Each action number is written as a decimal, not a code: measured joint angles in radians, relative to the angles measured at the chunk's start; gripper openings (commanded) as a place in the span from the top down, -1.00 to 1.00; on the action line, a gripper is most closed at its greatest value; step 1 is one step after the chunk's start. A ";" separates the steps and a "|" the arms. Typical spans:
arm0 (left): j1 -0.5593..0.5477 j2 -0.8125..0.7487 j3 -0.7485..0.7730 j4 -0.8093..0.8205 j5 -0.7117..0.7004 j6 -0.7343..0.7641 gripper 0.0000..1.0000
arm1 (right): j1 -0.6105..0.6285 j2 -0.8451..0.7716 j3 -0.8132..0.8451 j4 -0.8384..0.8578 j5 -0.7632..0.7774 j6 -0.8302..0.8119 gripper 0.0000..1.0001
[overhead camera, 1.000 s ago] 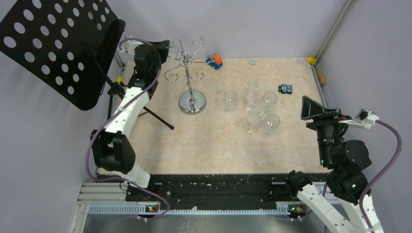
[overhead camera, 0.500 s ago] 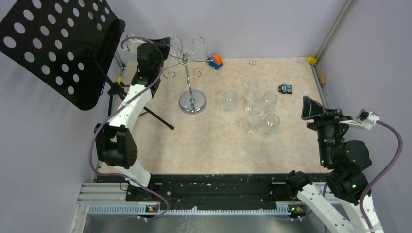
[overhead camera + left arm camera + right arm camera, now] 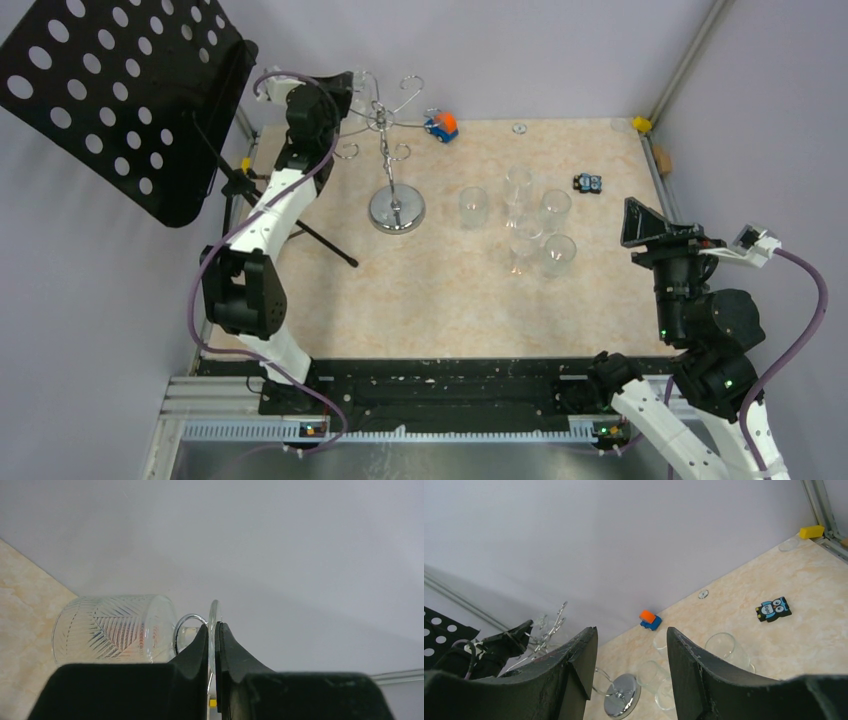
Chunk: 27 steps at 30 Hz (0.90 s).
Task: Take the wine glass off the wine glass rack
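Observation:
The wine glass rack (image 3: 386, 125) is a chrome wire stand with a round disc base (image 3: 396, 210), at the back left of the table. My left gripper (image 3: 348, 88) is raised at the rack's left arm. In the left wrist view it (image 3: 214, 629) is shut on the thin clear foot of the wine glass (image 3: 115, 627), whose patterned bowl lies to the left. A chrome curl of the rack (image 3: 184, 625) sits around the stem. My right gripper (image 3: 640, 222) is open and empty at the right side, far from the rack (image 3: 623, 700).
A black perforated music stand (image 3: 120, 100) on a tripod stands just left of my left arm. Several glass tumblers (image 3: 520, 215) stand mid-table. A toy car (image 3: 441, 126), an owl toy (image 3: 587, 182) and a yellow block (image 3: 641, 123) lie near the back wall.
My left gripper has moved a little toward the back wall, still at the rack's left arm. The right arm has not moved.

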 measured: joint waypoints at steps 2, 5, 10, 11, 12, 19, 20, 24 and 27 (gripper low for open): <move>0.000 0.012 0.016 -0.004 -0.005 -0.009 1.00 | 0.000 0.000 0.000 0.000 0.000 -0.003 -0.08; -0.002 0.013 0.019 -0.015 -0.034 -0.015 1.00 | 0.000 0.000 0.000 0.000 0.001 -0.007 -0.08; -0.009 0.013 0.019 -0.026 -0.084 -0.013 1.00 | 0.000 0.000 0.000 0.000 0.005 -0.013 -0.08; -0.009 0.013 0.019 -0.018 -0.080 -0.012 1.00 | 0.000 0.000 0.000 0.000 0.004 -0.014 -0.08; -0.009 0.013 0.019 -0.009 -0.072 -0.010 1.00 | 0.000 0.000 0.000 0.000 0.005 -0.014 -0.08; -0.007 0.053 0.059 0.021 0.024 -0.013 1.00 | 0.000 0.000 0.000 0.000 0.004 -0.014 -0.08; -0.007 0.055 0.059 0.025 0.037 -0.019 1.00 | 0.000 0.000 0.000 0.000 0.005 -0.014 -0.08; -0.005 0.057 0.067 0.009 0.106 -0.048 1.00 | 0.000 0.000 0.000 0.000 0.006 -0.015 -0.08; -0.005 0.056 0.069 -0.001 0.139 -0.068 1.00 | 0.000 0.000 0.000 0.000 0.007 -0.015 -0.08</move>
